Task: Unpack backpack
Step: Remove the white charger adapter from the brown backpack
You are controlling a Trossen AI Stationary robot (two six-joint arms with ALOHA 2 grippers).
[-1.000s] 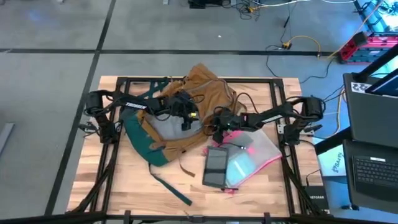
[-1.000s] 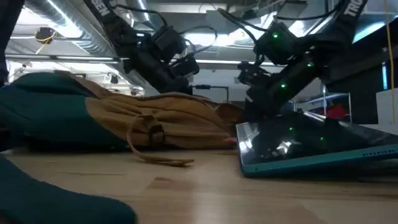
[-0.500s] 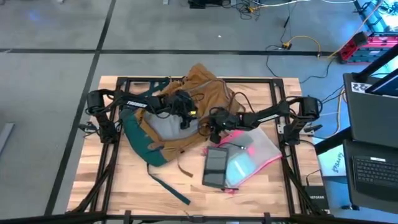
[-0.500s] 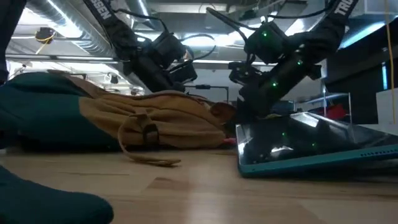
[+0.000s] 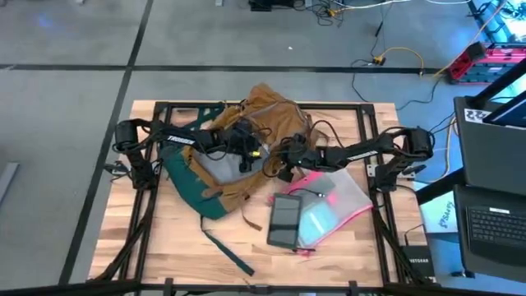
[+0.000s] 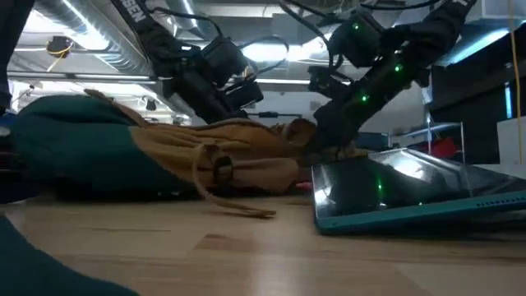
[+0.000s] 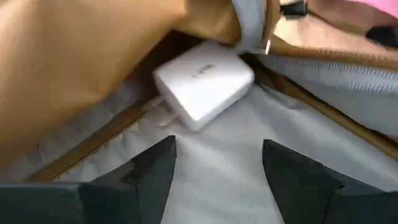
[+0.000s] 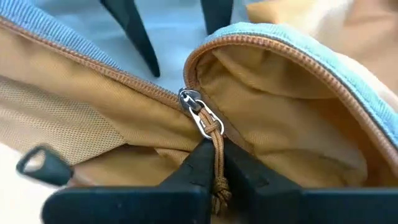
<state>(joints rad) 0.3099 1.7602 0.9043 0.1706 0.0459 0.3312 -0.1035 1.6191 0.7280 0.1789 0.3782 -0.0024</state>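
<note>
Pinching zipper cord point(image 8: 216, 163) of backpack point(image 5: 271, 111): right gripper point(image 8: 210, 155); left gripper point(image 7: 214, 163) spread wide inside, near white charger point(image 7: 204, 83).

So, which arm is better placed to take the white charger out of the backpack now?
The left. Its end effector is open inside the backpack, facing the white charger. The right end effector is shut on the zipper cord.

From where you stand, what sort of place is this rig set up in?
Probably a lab or workshop: a wooden table on bare grey concrete floor, loose cables trailing across it, and exposed ceiling ducts overhead.
</note>
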